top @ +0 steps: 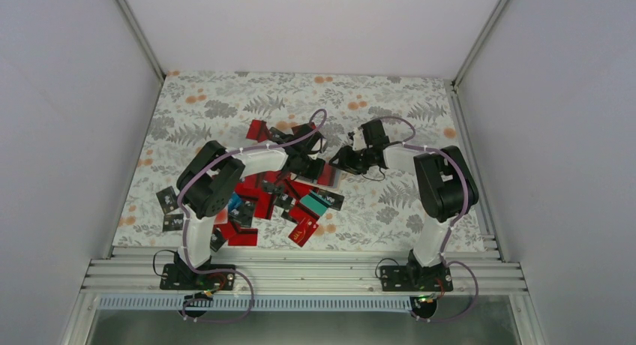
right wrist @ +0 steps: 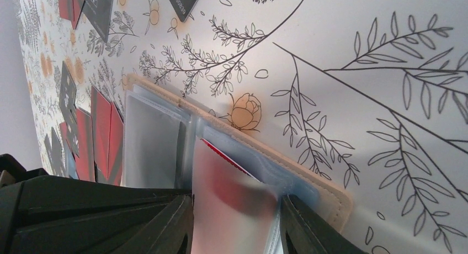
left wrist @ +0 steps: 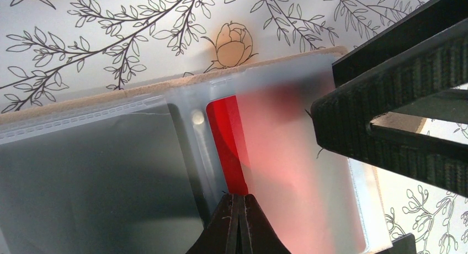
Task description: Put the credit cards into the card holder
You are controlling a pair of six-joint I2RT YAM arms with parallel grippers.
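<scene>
Seen from my remote console: the tan card holder lies open on the floral table, clear sleeves up, a red credit card in its right-hand sleeve. At bottom centre of the left wrist view, the left hand has its tips pressed together at that card's lower edge. The right hand is partly open astride the same sleeve; I cannot tell whether it grips. Loose credit cards are heaped at centre left of the top view.
</scene>
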